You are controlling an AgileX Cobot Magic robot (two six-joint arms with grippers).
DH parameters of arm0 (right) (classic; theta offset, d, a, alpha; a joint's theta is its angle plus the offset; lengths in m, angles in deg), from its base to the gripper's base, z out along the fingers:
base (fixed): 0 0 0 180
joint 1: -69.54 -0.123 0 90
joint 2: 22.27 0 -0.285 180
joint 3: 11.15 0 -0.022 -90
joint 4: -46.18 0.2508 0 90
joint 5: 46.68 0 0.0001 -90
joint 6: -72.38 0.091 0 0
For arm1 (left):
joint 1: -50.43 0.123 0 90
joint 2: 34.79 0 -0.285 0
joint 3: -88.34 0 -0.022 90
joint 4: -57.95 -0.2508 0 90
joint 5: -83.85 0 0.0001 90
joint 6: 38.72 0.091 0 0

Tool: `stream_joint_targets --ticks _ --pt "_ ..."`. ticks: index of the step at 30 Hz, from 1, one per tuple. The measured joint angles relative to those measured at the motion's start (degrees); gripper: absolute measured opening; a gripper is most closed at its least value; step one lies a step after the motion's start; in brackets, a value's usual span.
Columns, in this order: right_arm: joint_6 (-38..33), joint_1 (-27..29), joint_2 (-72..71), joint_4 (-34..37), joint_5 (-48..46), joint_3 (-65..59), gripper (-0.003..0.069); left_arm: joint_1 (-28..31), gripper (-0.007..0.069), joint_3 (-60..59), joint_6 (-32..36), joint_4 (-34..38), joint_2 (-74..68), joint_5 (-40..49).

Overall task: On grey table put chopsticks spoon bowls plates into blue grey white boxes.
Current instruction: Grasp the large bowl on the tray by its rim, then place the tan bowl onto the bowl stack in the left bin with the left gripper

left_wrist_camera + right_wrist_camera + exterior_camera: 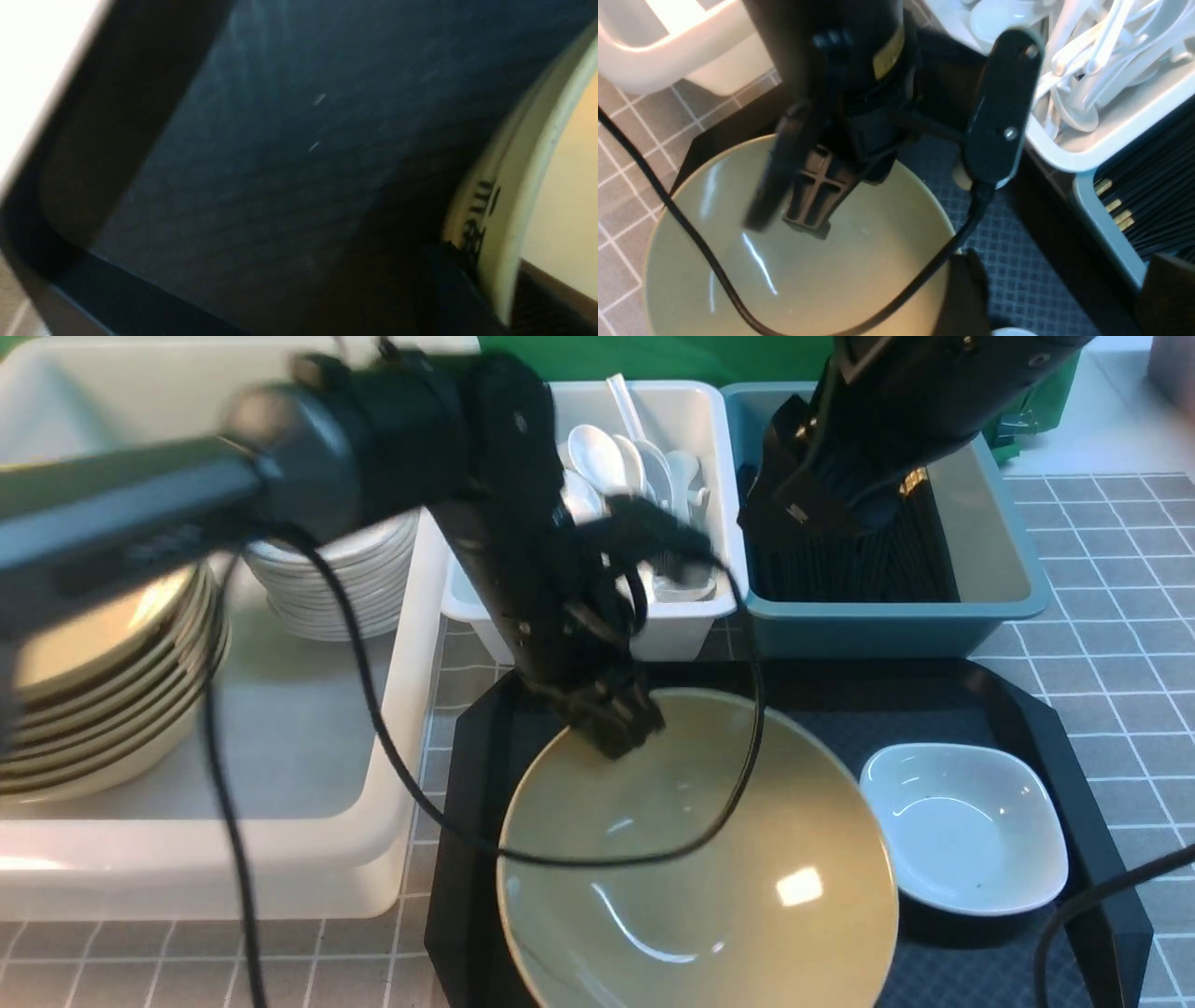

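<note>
Blue box [990,607]: we see chopsticks [896,560] lying front to back.
Small white box [691,625]: spoons [597,457].
Tub [280,859]: stacked bowls [112,709], plates [336,588].
Left gripper [616,733]: clamped on rim of bowl [700,859] over tray [980,700].
Right gripper [1064,289]: spread, empty.

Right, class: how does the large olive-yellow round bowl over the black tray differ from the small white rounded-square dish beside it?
The olive-yellow bowl is round; the white dish is rounded-square. The bowl is far larger than the dish. The left gripper pinches the bowl's far rim; the dish is untouched. Both are glossy; the dish sits on the black tray, the bowl is being lifted off it.
</note>
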Motion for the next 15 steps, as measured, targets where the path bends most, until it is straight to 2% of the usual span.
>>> stream_joint_targets --ticks 1,2,3,7,9,10,12,13,15 --pt "-0.3 0.0 -1.04 -0.05 0.0 -0.07 0.0372 0.8 0.0007 0.0 -0.71 1.49 3.73 -0.79" --pt "-0.37 0.0 -1.35 -0.05 0.0 -0.07 0.0362 0.94 0.0008 0.0 -0.61 1.54 4.17 -1.18" --pt "-0.65 0.0 -2.51 -0.05 0.0 -0.07 0.0286 2.36 0.0009 0.0 -1.03 1.92 7.25 -2.19" --pt "-1.42 0.0 -5.58 -0.05 0.0 -0.07 0.0076 10.41 0.0007 0.0 -4.08 5.3 16.37 -2.0" --pt "-1.47 0.0 -6.54 0.15 -0.05 -0.07 0.0036 17.13 0.0007 0.0 -5.11 6.94 21.22 -1.36" --pt "-1.47 0.0 -6.54 0.21 -0.05 -0.07 0.0035 17.81 0.0007 0.0 -5.18 7.02 21.63 -1.36" --pt "-1.6 0.0 -6.88 1.07 -0.05 -0.07 0.0033 27.78 0.0007 0.0 -5.85 7.62 26.71 -0.35" --pt "-1.6 0.0 -6.88 1.43 -0.05 -0.07 0.0033 30.26 0.0007 0.0 -5.95 7.67 27.75 0.06" --pt "-1.6 0.0 -6.88 2.33 -0.05 -0.07 0.0033 38.97 0.0007 -0.14 -6.48 7.67 30.77 0.99"
